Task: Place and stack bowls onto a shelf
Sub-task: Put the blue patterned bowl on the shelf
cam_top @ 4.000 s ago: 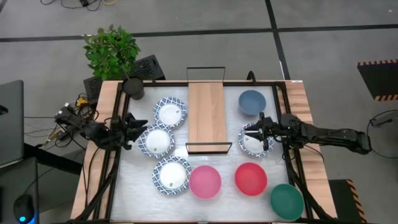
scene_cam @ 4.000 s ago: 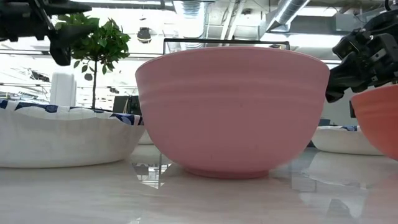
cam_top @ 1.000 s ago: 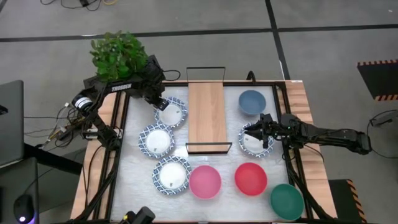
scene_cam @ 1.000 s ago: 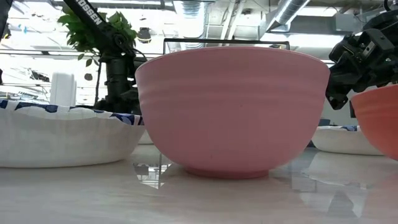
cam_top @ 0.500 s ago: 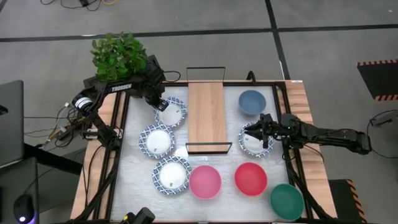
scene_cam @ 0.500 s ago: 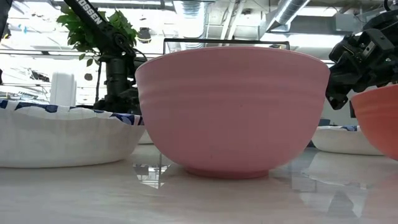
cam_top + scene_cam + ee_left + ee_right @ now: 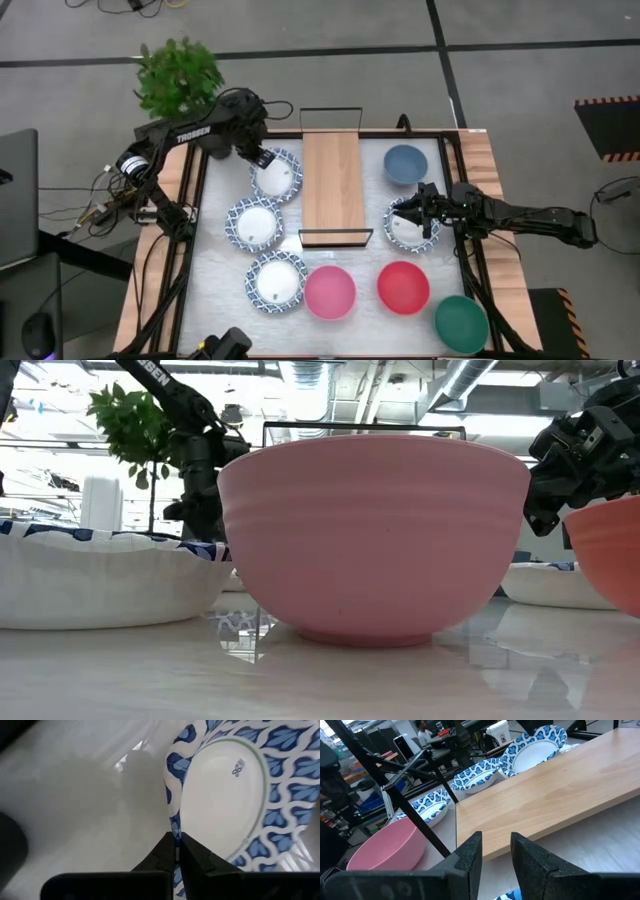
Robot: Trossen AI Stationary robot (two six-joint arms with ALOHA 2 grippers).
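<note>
First pick-up in hand: left hand (image 7: 176,851) pinched shut on rim of far-left white blue-patterned bowl (image 7: 275,176) just left of narrow light-wood shelf (image 7: 331,180); right hand (image 7: 496,851) parted, waiting over right patterned bowl (image 7: 405,226); next, probably lifting rightward onto shelf.

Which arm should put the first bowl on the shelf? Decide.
Left. Its gripper already has its fingers pinched on the rim of the far patterned bowl, right beside the shelf. The right gripper only hovers, open, over its own patterned bowl.
</note>
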